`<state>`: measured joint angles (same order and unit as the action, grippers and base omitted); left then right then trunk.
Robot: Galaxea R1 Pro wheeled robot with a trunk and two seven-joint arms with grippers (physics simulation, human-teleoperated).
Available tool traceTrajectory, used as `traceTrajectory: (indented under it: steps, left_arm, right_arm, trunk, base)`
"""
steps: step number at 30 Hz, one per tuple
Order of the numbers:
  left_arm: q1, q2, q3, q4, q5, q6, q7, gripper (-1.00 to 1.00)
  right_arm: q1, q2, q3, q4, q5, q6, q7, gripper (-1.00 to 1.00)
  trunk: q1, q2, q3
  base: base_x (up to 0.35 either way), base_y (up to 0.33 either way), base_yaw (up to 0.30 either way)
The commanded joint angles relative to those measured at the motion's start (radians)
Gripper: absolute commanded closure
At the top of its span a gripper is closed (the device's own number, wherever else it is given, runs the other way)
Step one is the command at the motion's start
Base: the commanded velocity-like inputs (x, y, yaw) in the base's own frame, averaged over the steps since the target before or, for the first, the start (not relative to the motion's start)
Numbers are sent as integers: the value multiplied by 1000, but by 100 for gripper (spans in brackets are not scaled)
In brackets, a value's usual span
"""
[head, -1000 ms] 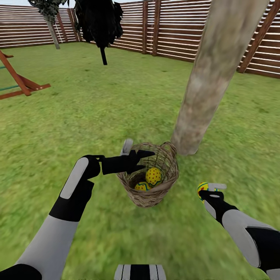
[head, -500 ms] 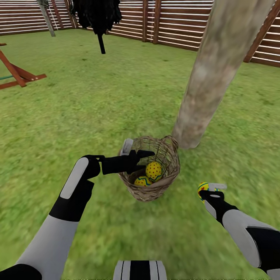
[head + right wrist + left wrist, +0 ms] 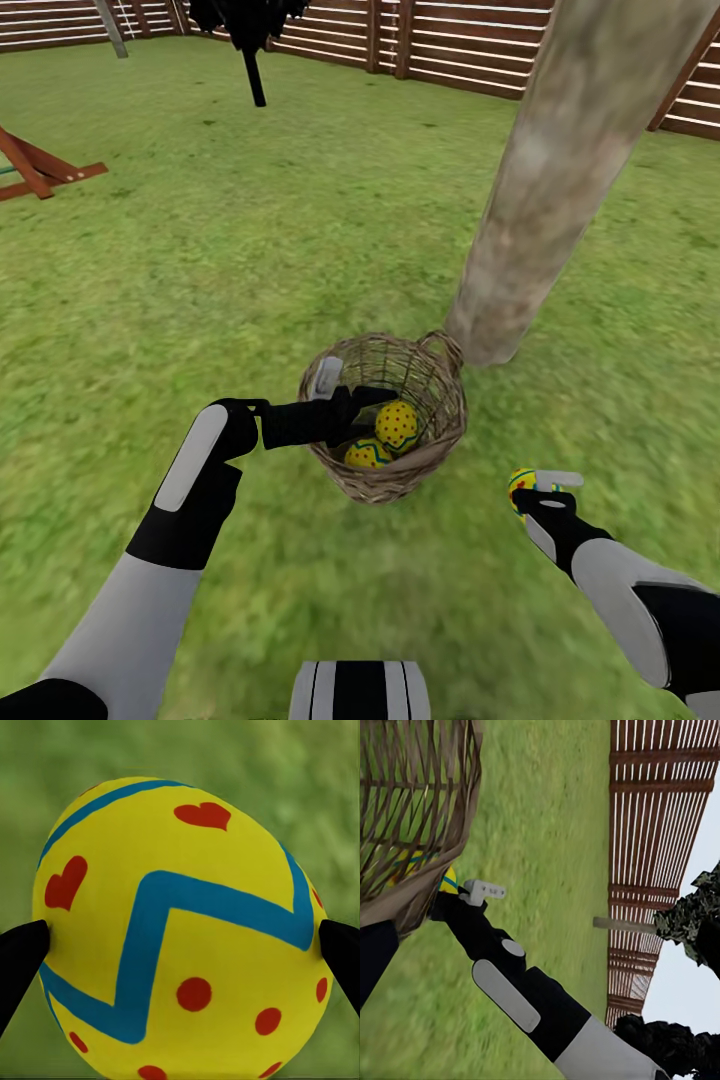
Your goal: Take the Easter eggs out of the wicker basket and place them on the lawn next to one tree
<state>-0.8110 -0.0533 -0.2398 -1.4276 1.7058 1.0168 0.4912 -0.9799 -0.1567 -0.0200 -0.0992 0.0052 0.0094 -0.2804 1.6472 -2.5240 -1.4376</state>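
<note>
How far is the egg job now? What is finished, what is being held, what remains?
No egg lies on the grass by the thick pale grey-brown tree trunk yet. One yellow Easter egg with red dots and a blue zigzag is out, clamped in the right gripper. Two eggs remain in the brown wicker basket; the left gripper is at its rim.

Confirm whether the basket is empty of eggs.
No: the head view shows two yellow eggs lying inside the basket beside the tree trunk.
</note>
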Motion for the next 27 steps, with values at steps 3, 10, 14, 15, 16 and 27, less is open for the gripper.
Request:
traceTrajectory:
  steps: [3,10,14,15,16,27]
  left_arm:
    - [0,1,1,-1,11,1,10,-100]
    - [0,1,1,-1,11,1,10,-100]
    - [0,2,2,-1,11,2,10,-100]
    - [0,2,2,-2,11,2,10,-100]
    - [0,2,2,-2,11,2,10,-100]
    - [0,4,5,-2,83,2,9,-100]
  right_arm:
    - [0,0,-2,-1,1,0,-2,100]
    - [0,0,-2,-1,1,0,-2,100]
    - [0,0,-2,-1,1,0,-2,100]
    - [0,0,-2,-1,1,0,-2,100]
    - [0,0,-2,-1,1,0,-2,100]
    - [0,0,-2,-1,1,0,-2,100]
  trunk:
    - [1,-1,-12]
    - [4,-3,-39]
    - [6,-4,-55]
    - [6,-4,-59]
    - [7,-4,-63]
    - [9,-5,-82]
  base:
    - [0,0,0]
    - [0,0,0]
    - [0,0,0]
    - [0,0,0]
    - [0,0,0]
    - [0,0,0]
